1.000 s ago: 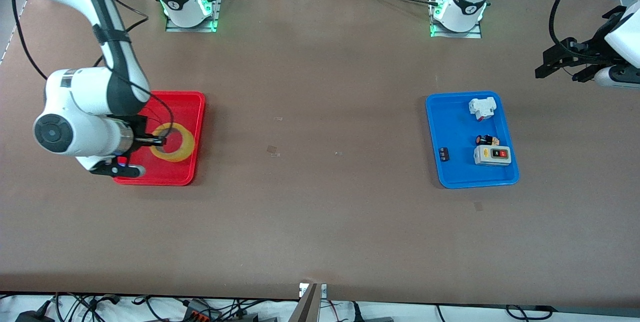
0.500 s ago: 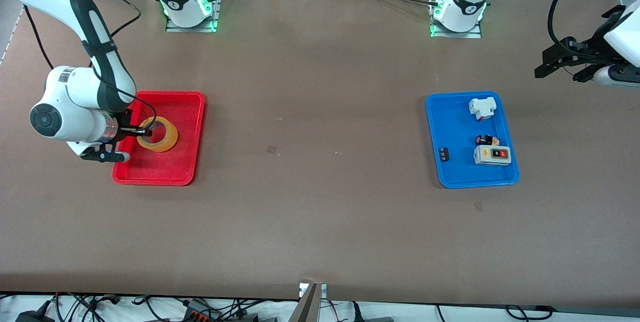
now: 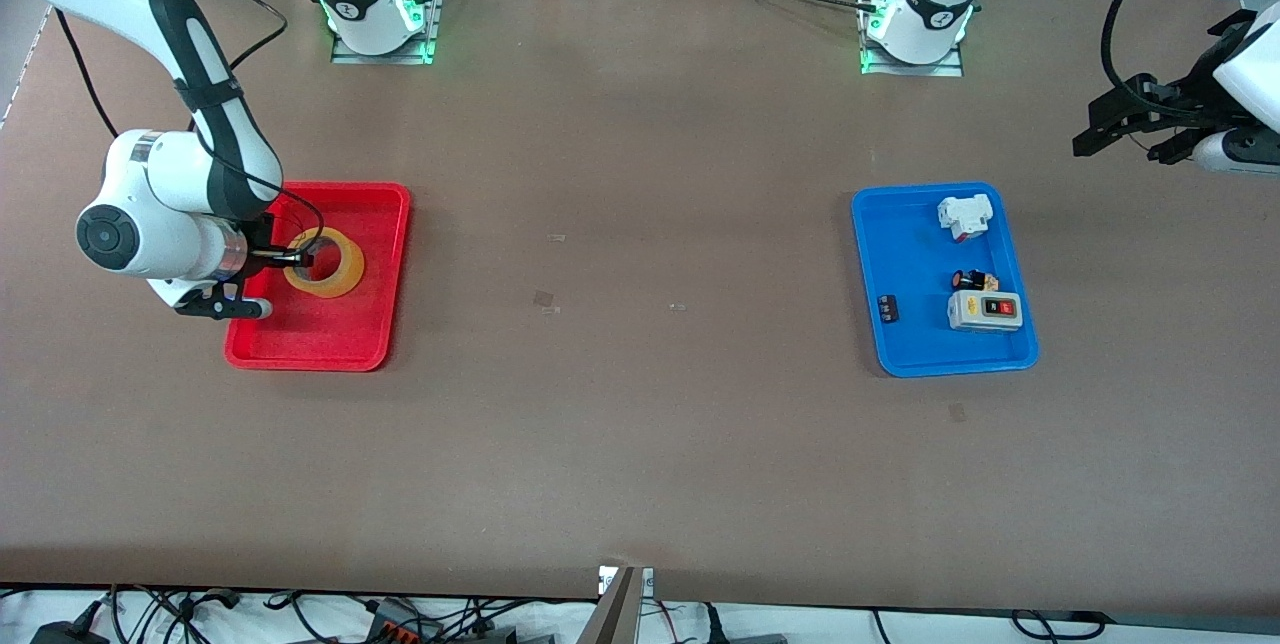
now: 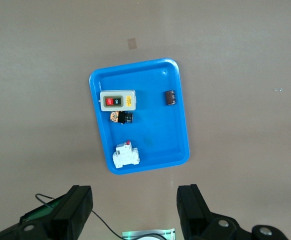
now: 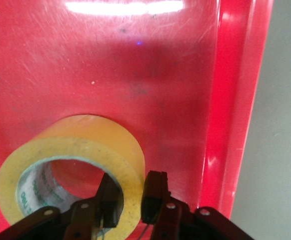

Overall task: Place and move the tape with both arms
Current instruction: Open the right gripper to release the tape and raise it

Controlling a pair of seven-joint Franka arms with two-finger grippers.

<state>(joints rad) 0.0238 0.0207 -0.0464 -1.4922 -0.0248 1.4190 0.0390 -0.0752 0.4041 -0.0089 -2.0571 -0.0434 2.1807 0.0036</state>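
Observation:
The tape (image 3: 346,270), a yellowish ring with a grey core, is in the red tray (image 3: 340,342) at the right arm's end of the table. My right gripper (image 3: 300,261) straddles the ring's wall, one finger inside the hole and one outside, and is shut on it. In the right wrist view the tape (image 5: 85,140) sits tilted low over the tray floor (image 5: 135,65), with my right gripper (image 5: 130,197) on its wall. My left gripper (image 3: 1125,136) is open and empty, waiting high over the table's edge at the left arm's end; it also shows in the left wrist view (image 4: 133,212).
A blue tray (image 3: 910,264) toward the left arm's end holds a grey switch box (image 3: 985,310), a white breaker (image 3: 964,216) and small dark parts. It shows in the left wrist view (image 4: 155,125) with the switch box (image 4: 117,100). Bare brown table lies between the trays.
My right gripper has come down with the tape into the red tray, shifting toward the right arm's end of the table. The left arm has hardly moved.

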